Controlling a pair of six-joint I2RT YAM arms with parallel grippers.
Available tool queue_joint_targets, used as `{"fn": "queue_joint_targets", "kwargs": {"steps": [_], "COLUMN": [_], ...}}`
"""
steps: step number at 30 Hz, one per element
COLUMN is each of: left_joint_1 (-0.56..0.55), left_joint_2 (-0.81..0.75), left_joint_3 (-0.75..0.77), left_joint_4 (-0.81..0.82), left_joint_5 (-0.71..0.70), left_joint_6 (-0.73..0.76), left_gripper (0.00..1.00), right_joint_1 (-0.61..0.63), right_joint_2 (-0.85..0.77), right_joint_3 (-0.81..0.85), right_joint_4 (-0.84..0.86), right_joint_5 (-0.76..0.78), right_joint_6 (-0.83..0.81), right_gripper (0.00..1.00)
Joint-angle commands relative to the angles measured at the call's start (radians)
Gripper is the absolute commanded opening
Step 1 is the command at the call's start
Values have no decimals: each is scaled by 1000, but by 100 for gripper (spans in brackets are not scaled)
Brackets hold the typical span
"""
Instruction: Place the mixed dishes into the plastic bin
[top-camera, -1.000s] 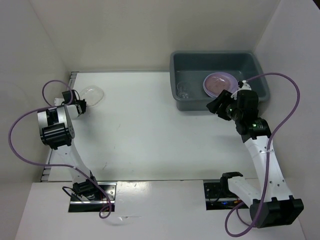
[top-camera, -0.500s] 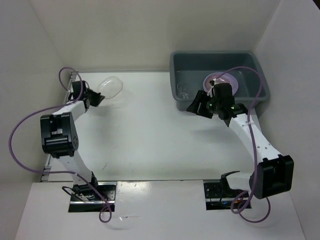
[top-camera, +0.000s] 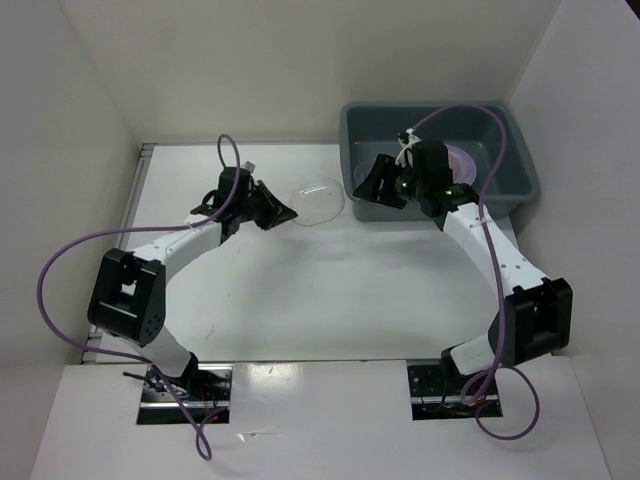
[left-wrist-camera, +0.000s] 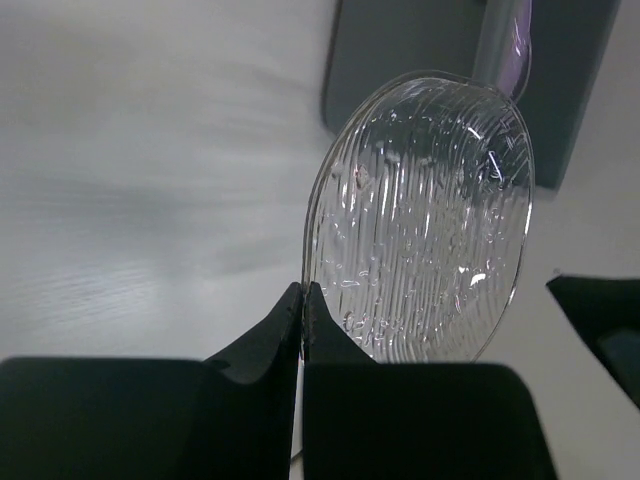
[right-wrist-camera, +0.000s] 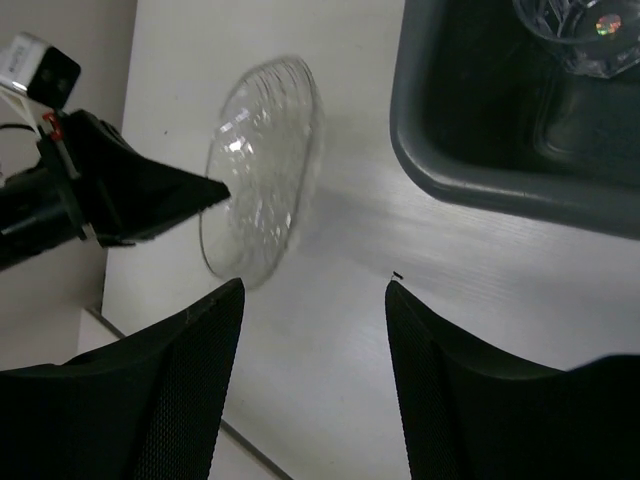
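My left gripper (top-camera: 288, 211) is shut on the rim of a clear plastic plate (top-camera: 320, 201) and holds it above the table, just left of the grey plastic bin (top-camera: 520, 150). The plate fills the left wrist view (left-wrist-camera: 425, 220), pinched at its lower edge between my fingertips (left-wrist-camera: 302, 300). My right gripper (top-camera: 368, 180) is open and empty, over the bin's left front corner, facing the plate (right-wrist-camera: 262, 180). A pink plate (top-camera: 465, 160) lies in the bin, partly hidden by the right arm. A small clear cup (right-wrist-camera: 585, 35) lies in the bin's left end.
White walls close in the table on the left, back and right. The bin's near rim (right-wrist-camera: 500, 190) is close below my right gripper. Purple cables loop from both arms (top-camera: 225, 160).
My left gripper has carried the clear plate from the far left of the table rightward to beside the bin. My right gripper has swung left from over the bin's front to its left corner.
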Motion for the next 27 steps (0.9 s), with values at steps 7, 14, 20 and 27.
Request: {"fn": "queue_joint_targets", "kwargs": {"steps": [7, 14, 20, 27], "left_joint_1": [-96, -96, -96, -96], "left_joint_2": [-7, -16, -16, -16], "left_joint_3": [50, 61, 71, 81], "left_joint_4": [1, -8, -8, 36], "left_joint_5": [-1, -1, 8, 57], "left_joint_6": [-2, -2, 7, -4], "left_gripper": [0, 0, 0, 87], "right_joint_1": [74, 94, 94, 94], "right_joint_2": [115, 133, 142, 152], "right_joint_3": [94, 94, 75, 94], "right_joint_4": [44, 22, 13, 13], "right_joint_5": [33, 71, 81, 105], "right_joint_6": [-9, -29, -29, -29], "right_gripper": [59, 42, 17, 0]}}
